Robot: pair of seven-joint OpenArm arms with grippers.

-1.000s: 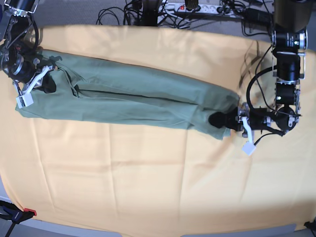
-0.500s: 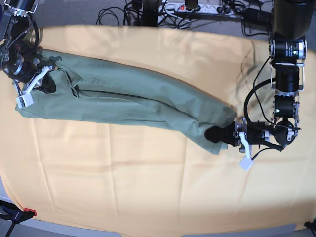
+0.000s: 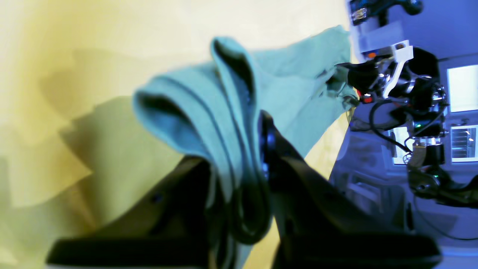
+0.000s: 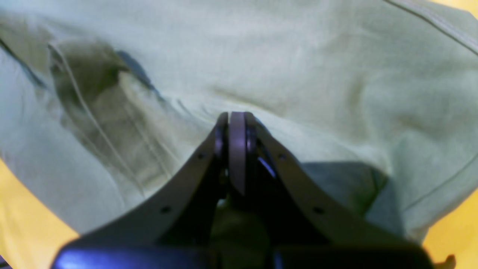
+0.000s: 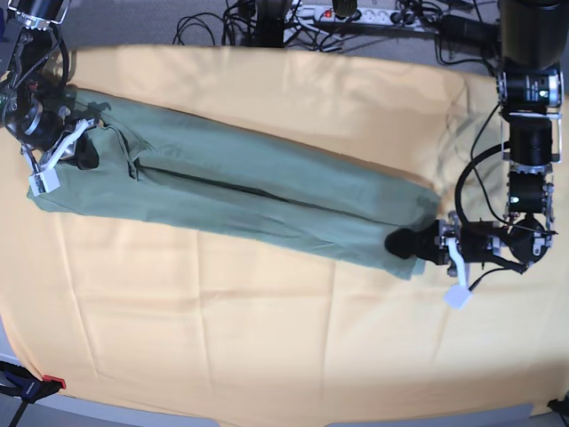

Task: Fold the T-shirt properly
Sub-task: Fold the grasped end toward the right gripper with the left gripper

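The T-shirt (image 5: pixel 240 191) is stretched into a long, narrow folded band across the yellow-orange cloth (image 5: pixel 267 347), running diagonally over the cloth's upper half. One end of the band is pinched by the left gripper (image 3: pixel 239 175), clenched on bunched layers of fabric. The opposite end is clamped by the right gripper (image 4: pixel 233 149), closed tight on a fold of the T-shirt.

robot lab: power strip (image 5: pixel 356 13), tangled cables (image 5: pixel 213 27)
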